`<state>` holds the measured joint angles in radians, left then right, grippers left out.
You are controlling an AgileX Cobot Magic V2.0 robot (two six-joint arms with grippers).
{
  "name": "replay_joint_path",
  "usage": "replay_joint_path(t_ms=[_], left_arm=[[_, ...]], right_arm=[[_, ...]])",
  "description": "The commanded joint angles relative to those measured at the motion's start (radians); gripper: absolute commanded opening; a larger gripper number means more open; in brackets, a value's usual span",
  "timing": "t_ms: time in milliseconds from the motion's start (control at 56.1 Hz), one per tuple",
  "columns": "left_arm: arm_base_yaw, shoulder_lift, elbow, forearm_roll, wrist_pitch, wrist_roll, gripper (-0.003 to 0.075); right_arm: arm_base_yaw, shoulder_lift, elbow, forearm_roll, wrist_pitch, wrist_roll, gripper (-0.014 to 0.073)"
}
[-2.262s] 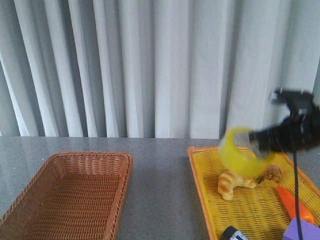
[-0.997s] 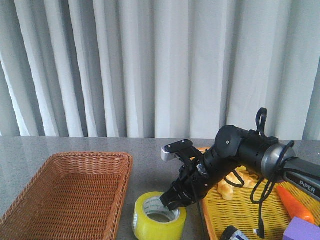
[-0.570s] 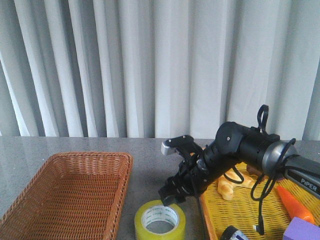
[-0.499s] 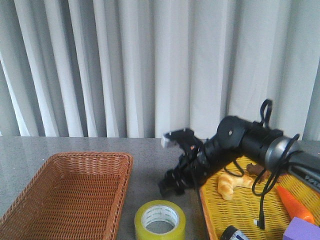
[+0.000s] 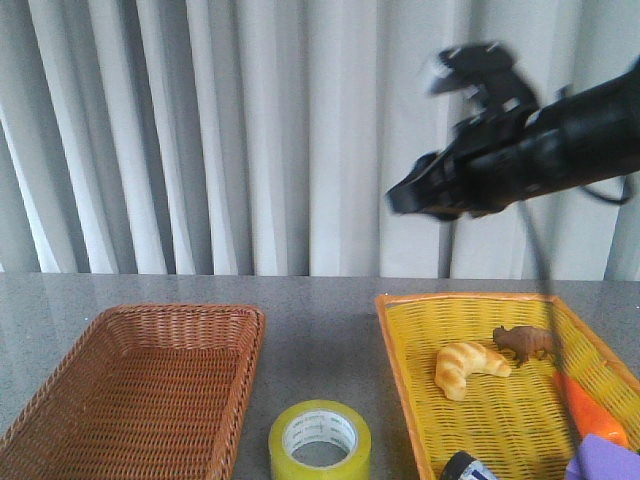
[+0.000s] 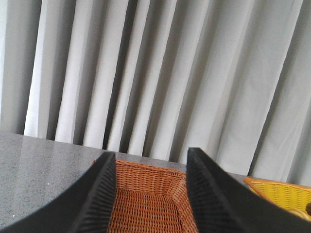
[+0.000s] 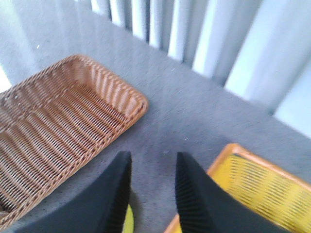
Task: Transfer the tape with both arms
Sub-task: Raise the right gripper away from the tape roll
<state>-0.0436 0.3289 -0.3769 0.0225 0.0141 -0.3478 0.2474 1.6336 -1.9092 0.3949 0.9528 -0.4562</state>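
The tape (image 5: 320, 440), a yellow roll with a white core, lies flat on the grey table between the two baskets, with nothing touching it. My right arm (image 5: 540, 150) is raised high above the yellow tray, blurred. The right gripper (image 7: 153, 156) is open and empty; a sliver of the tape (image 7: 127, 221) shows beside one finger, far below. My left gripper (image 6: 150, 154) is open and empty, looking over the brown basket (image 6: 150, 204). The left arm is out of the front view.
A brown wicker basket (image 5: 60, 400) sits front left. The yellow tray (image 5: 400, 370) at the right holds a croissant (image 5: 468, 368), a brown toy animal (image 5: 523, 343), an orange carrot (image 5: 590, 415), a purple block (image 5: 610, 465) and a dark round object (image 5: 468, 468). Curtains hang behind.
The right gripper carried the tape from over the yellow tray to the table, let go of it there, then rose high and back to the right. The tape stays put.
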Motion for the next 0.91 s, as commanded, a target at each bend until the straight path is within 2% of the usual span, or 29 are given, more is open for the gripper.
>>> replay_joint_path(t_ms=[0,125,303,445,606,766,891], left_arm=[[0.001,0.014,-0.035,-0.001,-0.066,-0.006,0.0340],[0.001,0.014,-0.035,-0.001,-0.057,-0.006,0.0340],[0.001,0.014,-0.035,-0.001,-0.031,-0.006,0.0340],[0.001,0.014,-0.035,-0.001,-0.014,-0.005,0.0340],[0.001,0.024,-0.035,-0.001,-0.030,0.007,0.0340],[-0.021,0.110,-0.099,-0.001,-0.014,0.021,0.0340],[-0.097,0.227,-0.219,0.000,-0.001,0.120,0.0340]], right_arm=[[-0.031,-0.140,0.034,-0.005,-0.059,-0.016,0.0153],[-0.053,-0.292,0.214,-0.039,-0.157,-0.017,0.0084],[-0.056,-0.556,0.608,-0.051,-0.412,0.002,-0.0011],[-0.056,-0.766,0.940,-0.050,-0.536,0.006,-0.0008],[-0.056,-0.965,1.205,-0.048,-0.604,0.006,-0.0005],[-0.056,-1.104,1.374,-0.054,-0.645,0.005,-0.0006],[-0.056,-1.155,1.455,-0.054,-0.648,0.001,-0.0006]])
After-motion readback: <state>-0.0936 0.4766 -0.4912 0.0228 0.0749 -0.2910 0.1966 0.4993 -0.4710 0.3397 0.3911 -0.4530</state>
